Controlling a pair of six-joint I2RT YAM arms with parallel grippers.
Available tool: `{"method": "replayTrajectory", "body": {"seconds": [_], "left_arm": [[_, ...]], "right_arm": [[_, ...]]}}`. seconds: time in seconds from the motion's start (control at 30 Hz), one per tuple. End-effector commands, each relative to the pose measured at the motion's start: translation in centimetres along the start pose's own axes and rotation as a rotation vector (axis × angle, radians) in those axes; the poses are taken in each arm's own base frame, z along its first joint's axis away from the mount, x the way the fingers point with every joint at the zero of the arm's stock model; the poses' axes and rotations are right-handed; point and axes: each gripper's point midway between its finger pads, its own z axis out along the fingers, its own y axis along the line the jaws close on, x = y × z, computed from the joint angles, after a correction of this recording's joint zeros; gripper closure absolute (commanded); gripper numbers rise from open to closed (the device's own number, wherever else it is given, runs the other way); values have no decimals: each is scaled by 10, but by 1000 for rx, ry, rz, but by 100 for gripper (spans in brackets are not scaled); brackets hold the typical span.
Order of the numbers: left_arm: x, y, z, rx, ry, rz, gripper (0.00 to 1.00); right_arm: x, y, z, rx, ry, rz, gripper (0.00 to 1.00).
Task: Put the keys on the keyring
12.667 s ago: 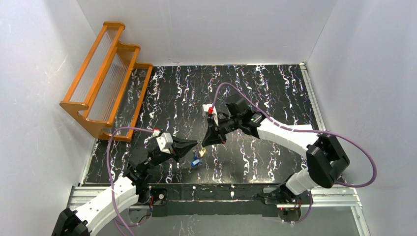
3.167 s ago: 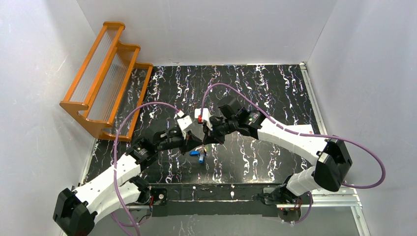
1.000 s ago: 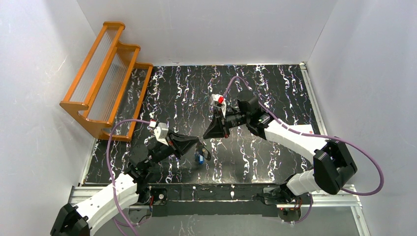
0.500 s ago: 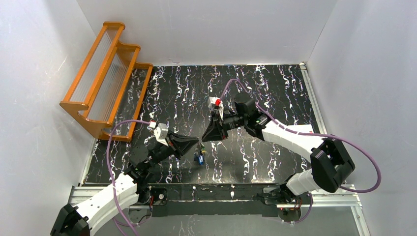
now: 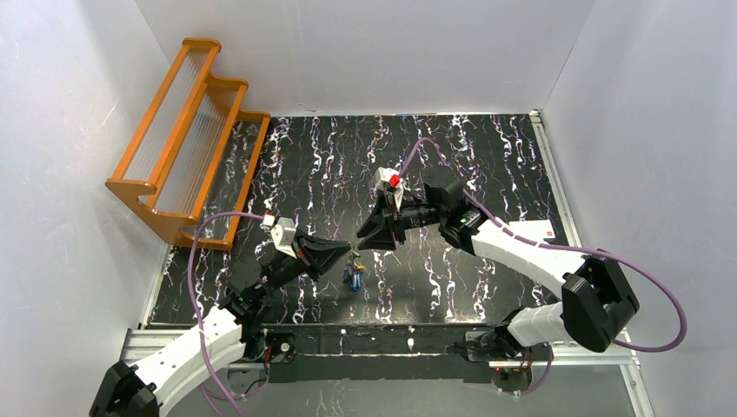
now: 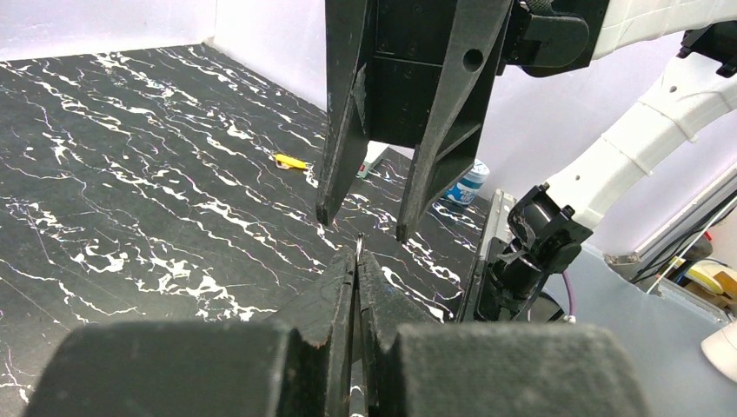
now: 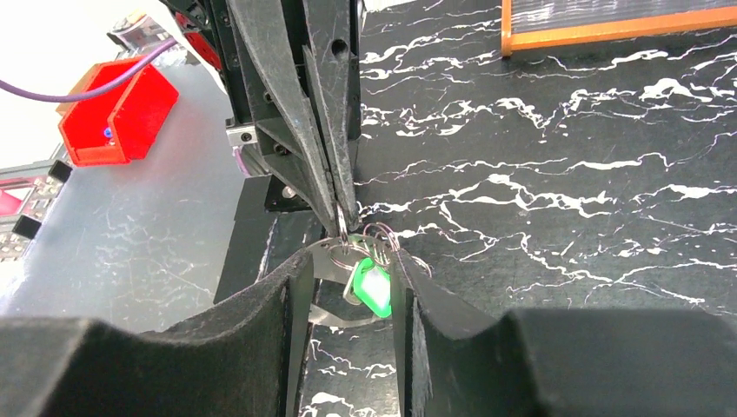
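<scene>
While the keyring is hanging by its thin wire from the clenched tips of the left gripper, the green key is dangling from it just under those tips, and in the top view the blue key is showing at 6 o'clock of the pinch. Whether the lowest part is touching the table I cannot tell. In the top view the left gripper's long axis is running from 9 towards 3 o'clock, and the right gripper is facing it from 1 o'clock, pointing down towards 8 o'clock. Its jaws are standing apart, grasping nothing. Its own camera shows the ring and the green key lying in the gap between its fingers, straight ahead at 12 o'clock, the green key just beside the right-hand finger. A small yellow-orange tool is lying flat on the table in the left wrist view, well apart from the bundle, beyond the right gripper and at 11 o'clock of its tips there. Three keys seem to be on the ring already. Since the left arm is occupied holding it, the free right arm is probably about to grip at the keyring.
</scene>
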Motion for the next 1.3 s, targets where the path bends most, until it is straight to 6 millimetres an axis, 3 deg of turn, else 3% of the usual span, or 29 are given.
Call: {"method": "replayTrajectory", "body": {"seconds": [0.0,0.4,0.5,0.6,0.73,1.07,1.27], "left_arm": [[-21,-10,2,38,-71,28,100],[-21,-11,3,42,-69,26,100],[-22,-11,3,43,-70,27,100],[-21,-11,2,43,-70,27,100],[-21,-9,2,32,-74,28,100],[-23,1,4,-18,-78,47,60],[-15,5,7,-25,-37,55,46]], "right_arm": [[-22,6,2,-23,-60,-53,54],[-17,3,17,-58,-46,-7,65],[-16,4,19,-68,-39,-1,76],[-17,4,19,-62,-37,-3,96],[-17,1,15,-25,-18,-25,99],[9,-18,3,104,176,-33,99],[31,-32,-4,221,334,-73,99]]}}
